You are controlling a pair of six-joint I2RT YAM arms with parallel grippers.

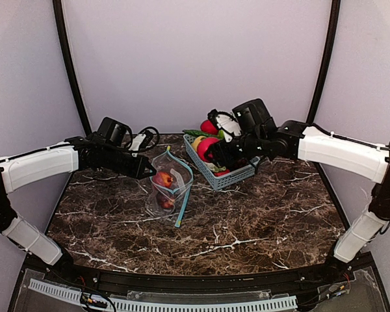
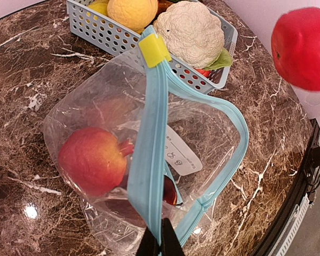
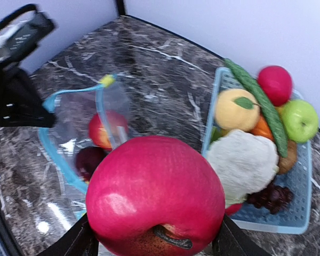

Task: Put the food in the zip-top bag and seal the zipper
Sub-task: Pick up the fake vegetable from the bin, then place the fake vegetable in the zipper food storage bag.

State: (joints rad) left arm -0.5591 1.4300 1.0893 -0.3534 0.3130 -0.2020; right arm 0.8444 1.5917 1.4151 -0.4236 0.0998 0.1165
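Note:
A clear zip-top bag [image 1: 171, 185] with a light-blue zipper [image 2: 149, 154] and yellow slider [image 2: 153, 49] stands mouth-open in the middle of the table. My left gripper [image 2: 161, 241] is shut on the zipper rim at its near end, holding it up. Inside lie a red-yellow fruit [image 2: 93, 160] and a dark red piece [image 2: 172, 193]. My right gripper [image 3: 156, 242] is shut on a big red apple [image 3: 157, 194], raised in the air between basket and bag; the same apple [image 1: 207, 148] hangs by the basket's left end.
A light-blue lattice basket [image 1: 226, 177] stands right of the bag. It holds more food: yellow citrus [image 3: 236, 109], a white cauliflower [image 3: 244, 162], a green apple [image 3: 298, 120], a long cucumber [image 3: 258, 96], a red fruit [image 3: 276, 84], dark grapes [image 3: 269, 196].

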